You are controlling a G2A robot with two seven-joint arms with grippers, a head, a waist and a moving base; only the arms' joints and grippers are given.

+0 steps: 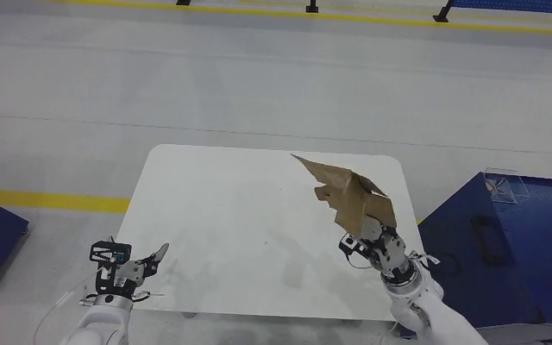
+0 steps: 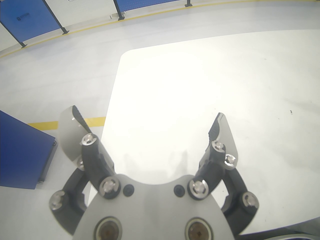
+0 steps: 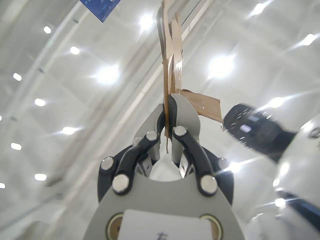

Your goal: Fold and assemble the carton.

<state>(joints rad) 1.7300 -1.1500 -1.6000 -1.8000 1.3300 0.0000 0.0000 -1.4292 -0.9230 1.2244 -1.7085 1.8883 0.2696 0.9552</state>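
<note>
Carton point(image 1: 349, 197) clamped by its edge in right gripper point(image 3: 168, 116) near table's point(image 1: 216, 224) right edge (probably light, stiff, crease-prone); left gripper point(image 2: 147, 112) wide, empty.

The left gripper point(image 2: 147, 112) and right gripper point(image 3: 169, 101) share pale grey metal plates, black linkages, silver screws and ribbed black pads point(image 2: 213, 129); the arms point(image 1: 435, 312) are white-shelled.

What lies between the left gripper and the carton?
Nothing: the top view shows only bare table between the open left gripper and the carton held up by the right gripper.
</note>
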